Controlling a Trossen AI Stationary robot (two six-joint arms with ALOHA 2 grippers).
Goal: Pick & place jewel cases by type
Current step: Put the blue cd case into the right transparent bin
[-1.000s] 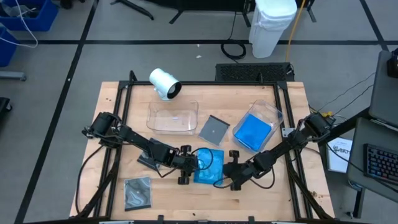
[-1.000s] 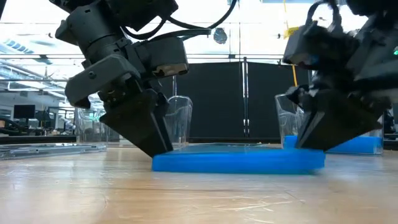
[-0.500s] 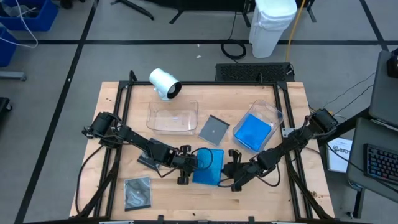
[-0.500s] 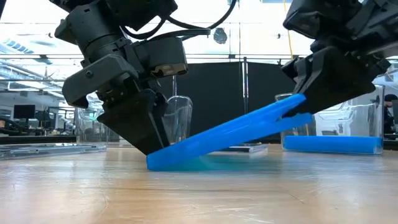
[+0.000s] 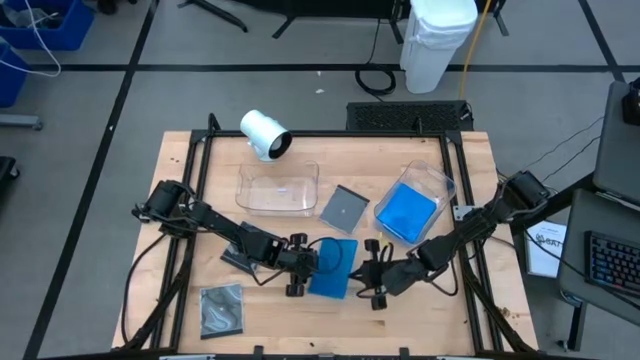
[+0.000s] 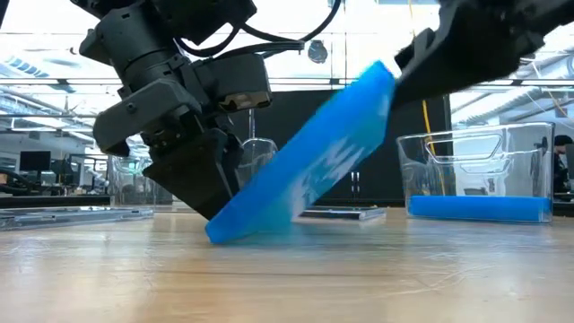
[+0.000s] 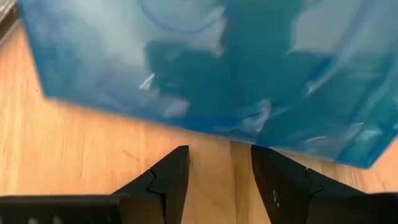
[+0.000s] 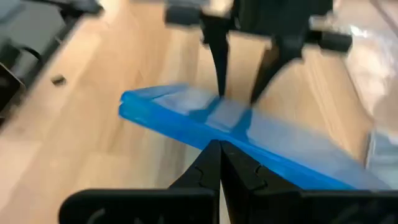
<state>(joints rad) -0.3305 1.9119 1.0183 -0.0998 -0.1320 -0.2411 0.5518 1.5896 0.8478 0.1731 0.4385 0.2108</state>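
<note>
Overhead, showing a pale wooden table (image 5: 420,315) framed in black rails on a grey floor, with a white cylinder (image 5: 264,134) lying at the far edge, an empty clear rectangular plastic tray (image 5: 278,188) and a second clear tray (image 5: 443,183) holding a blue case (image 5: 406,213). Also lying flat: a dark grey square jewel case (image 5: 344,208) between the trays and another grey case (image 5: 222,308) near the front left. Tilting at the centre: a thin bright blue square jewel case (image 5: 333,268), between the left gripper (image 5: 312,265) and the right gripper (image 5: 372,277).

Low down, leaning steeply, one edge resting on the wood by the left fingers (image 6: 211,184), the raised edge meeting the right arm; bright hall behind.

Left wrist: fingers standing apart, gripping nothing, blue case just beyond.

Right wrist: fingertips (image 8: 214,163) pressing together at the blue case's near edge.
</note>
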